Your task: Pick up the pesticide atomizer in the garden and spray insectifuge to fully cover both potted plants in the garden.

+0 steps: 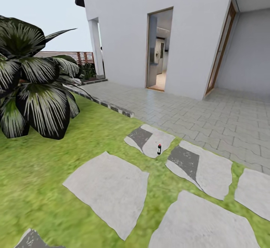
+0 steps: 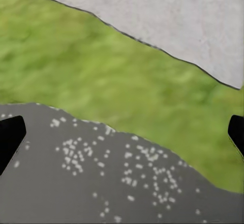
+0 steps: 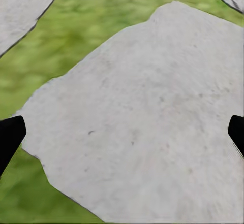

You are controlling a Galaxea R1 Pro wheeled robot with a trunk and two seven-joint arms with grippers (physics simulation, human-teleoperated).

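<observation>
The pesticide atomizer, a slim dark bottle with a red top and a pale label, is seen upright on the right edge of a flat, irregular stepping stone that is half pale grey and half dark. Further rough-edged pale slabs are set into the mottled green lawn around it, and a patio of small grey pavers is laid behind, against a smooth white house wall with an open doorway. A broad-leaved, dark, white-streaked bush is seen at the left, with a brown slatted fence far behind.

In the left wrist view, the left gripper is spread wide, its black fingertips at opposite edges above dark speckled stone and grass, with nothing held. In the right wrist view, the right gripper is likewise spread wide and empty over a pale, grainy slab.
</observation>
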